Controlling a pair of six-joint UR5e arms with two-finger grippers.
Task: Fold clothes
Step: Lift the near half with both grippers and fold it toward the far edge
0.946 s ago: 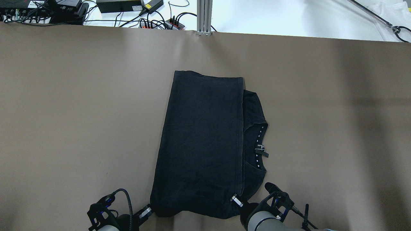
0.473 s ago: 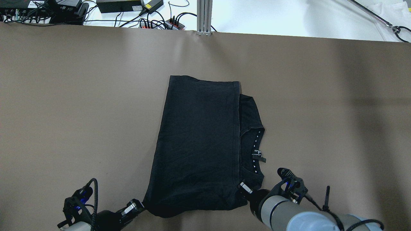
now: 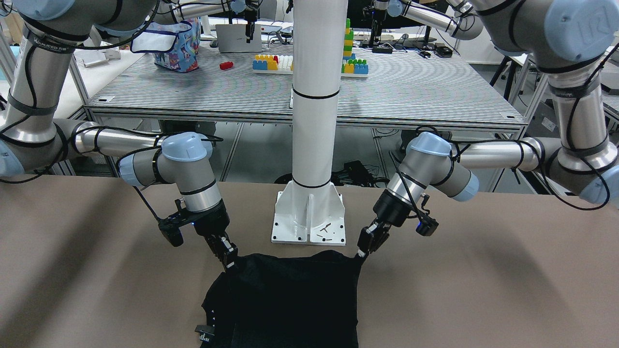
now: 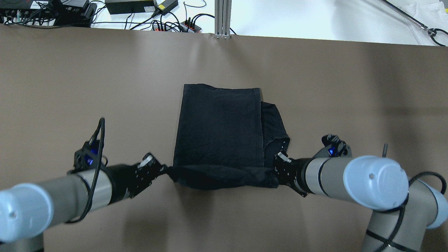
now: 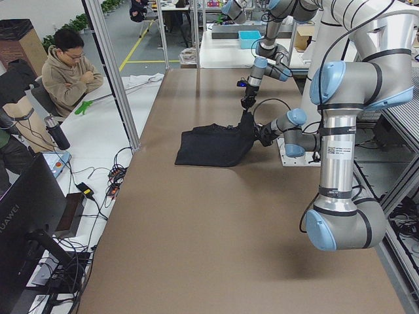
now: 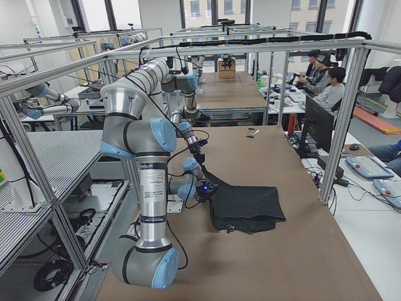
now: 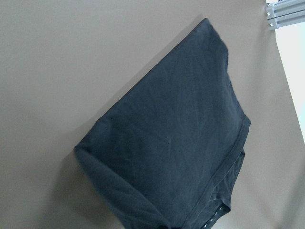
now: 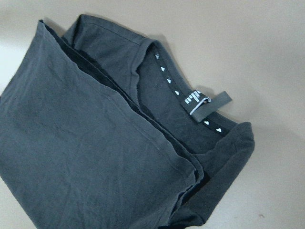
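- Mid-fold right now: lifting the near edge of the black T-shirt (image 4: 217,122) up off the brown table (image 4: 70,87).
- Pinching the near left corner with the left gripper (image 4: 163,170), clamped onto the cloth with no gap showing.
- Same story on the other side: pinching the near right corner with the right gripper (image 4: 277,170), likewise closed on fabric.
- Holding that edge stretched between the two grips, raised above the tabletop in the front-facing view, just in front of the white column (image 3: 314,121).
- Leaving the far half flat at mid-table, already narrowed lengthwise, with the neck label (image 8: 208,104) peeking out along the right side.
- Next up, by the look of it: carrying both corners forward over the flat half, toward the far hem.
- Calls for moving the pair at even height and even pace, with no slack and no tugging sideways.
- Then squaring the corners to the far hem and lowering them before letting go. Soft jersey this, likely to slump or skew if dropped early.
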